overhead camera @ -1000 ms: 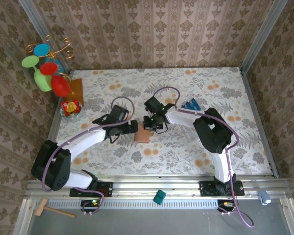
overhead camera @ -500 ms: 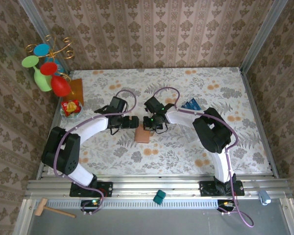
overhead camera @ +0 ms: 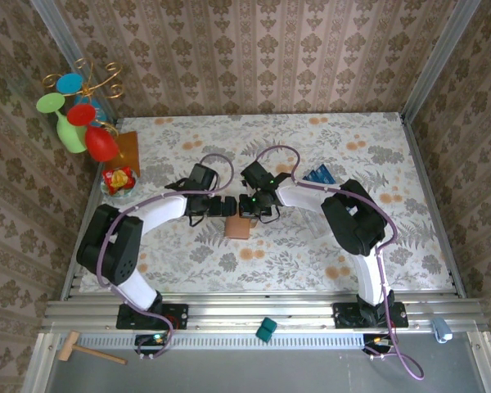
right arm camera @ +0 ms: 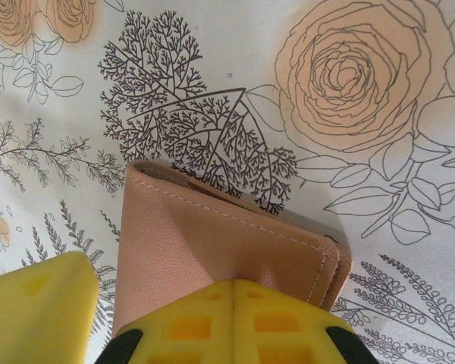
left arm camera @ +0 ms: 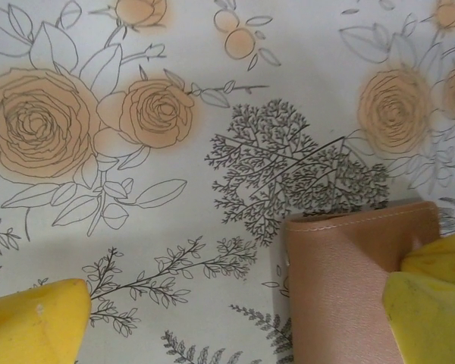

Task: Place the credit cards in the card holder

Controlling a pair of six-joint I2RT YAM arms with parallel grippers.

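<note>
The card holder [overhead camera: 238, 228] is a closed pinkish-brown wallet lying flat mid-table. In the right wrist view my right gripper [right arm camera: 233, 288] is shut, and its joined yellow fingertips press down on the cover of the card holder [right arm camera: 212, 243], denting it. My left gripper [left arm camera: 235, 311] stands open low over the table, and the left edge of the card holder [left arm camera: 349, 280] lies between its fingers [left arm camera: 34, 322]. From above, the left gripper [overhead camera: 227, 206] and the right gripper [overhead camera: 252, 210] meet at the wallet's far edge. The blue credit cards [overhead camera: 319, 175] lie in a small pile at the back right.
An amber-orange square [overhead camera: 128, 148] lies at the far left beside a stand of coloured ornaments [overhead camera: 78, 106], with a red-and-yellow packet [overhead camera: 117, 179] nearby. A teal block [overhead camera: 266, 329] and a wooden mallet [overhead camera: 82, 349] lie on the near rail.
My left arm has swung right and slightly back, bringing its open gripper up to the card holder's left edge. The right gripper and the wallet have stayed put.
</note>
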